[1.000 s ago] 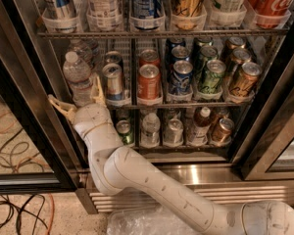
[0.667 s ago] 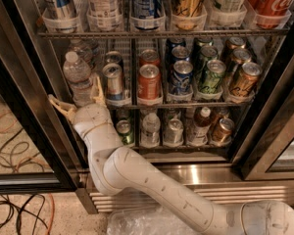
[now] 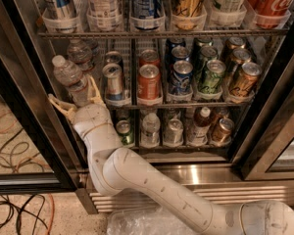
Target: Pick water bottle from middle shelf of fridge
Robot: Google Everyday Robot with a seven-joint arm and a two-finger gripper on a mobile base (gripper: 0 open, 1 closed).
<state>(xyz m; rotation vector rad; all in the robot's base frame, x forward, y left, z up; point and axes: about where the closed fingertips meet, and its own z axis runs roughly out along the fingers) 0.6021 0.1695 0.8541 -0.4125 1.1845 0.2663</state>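
Reaches with the gripper into the fridge, at the left front corner of the middle bench. Straddles the foot of the water bottle with fingers partly open, not visibly pinching. Finds the bottle tilted, cap toward the left door frame, just beside a silver can, with a second clear bottle behind. Risks squeezing too low on soft ribbed plastic and pivoting the top into the frame. Risks clipping the silver can with the nearer finger. Risks dragging the rear bottle forward on withdrawal.
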